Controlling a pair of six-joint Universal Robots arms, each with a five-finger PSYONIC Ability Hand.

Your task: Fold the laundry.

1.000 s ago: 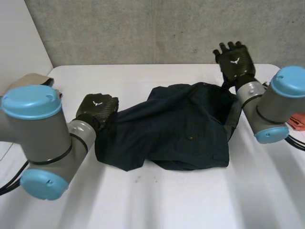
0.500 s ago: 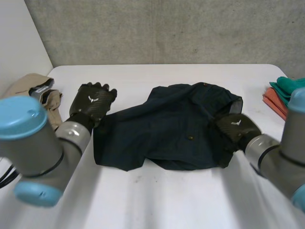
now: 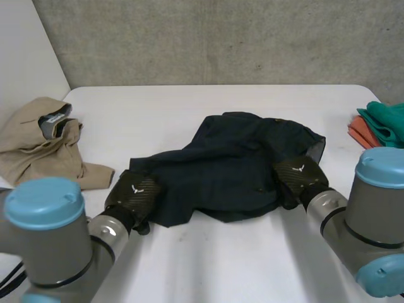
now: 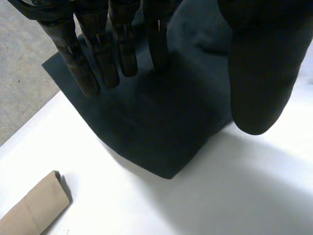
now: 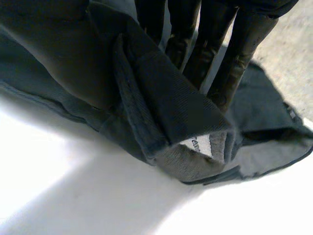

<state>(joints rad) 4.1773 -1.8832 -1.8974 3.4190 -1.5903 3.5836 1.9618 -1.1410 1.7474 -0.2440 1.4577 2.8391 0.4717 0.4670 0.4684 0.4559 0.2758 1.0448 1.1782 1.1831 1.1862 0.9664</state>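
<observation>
Navy garment (image 3: pixel 230 167) is lying crumpled; right hand (image 3: pixel 297 178) is pinching its edge betw. thumb & fingers, left hand (image 3: pixel 134 194) is resting straight fingers on opp. corner, thumb apart, prob. to pull it flat.

One navy garment (image 3: pixel 233 170), one tan garment (image 3: pixel 38 142), one green cloth (image 3: pixel 385 120), one orange cloth (image 3: pixel 360 134), two hands: left hand (image 3: pixel 132 196), right hand (image 3: pixel 298 180), one table (image 3: pixel 158 113).

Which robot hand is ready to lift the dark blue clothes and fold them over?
Right. The right robot hand has a fold of the dark blue garment pinched between thumb and fingers. The left robot hand is open, fingers straight over a flat corner.
</observation>
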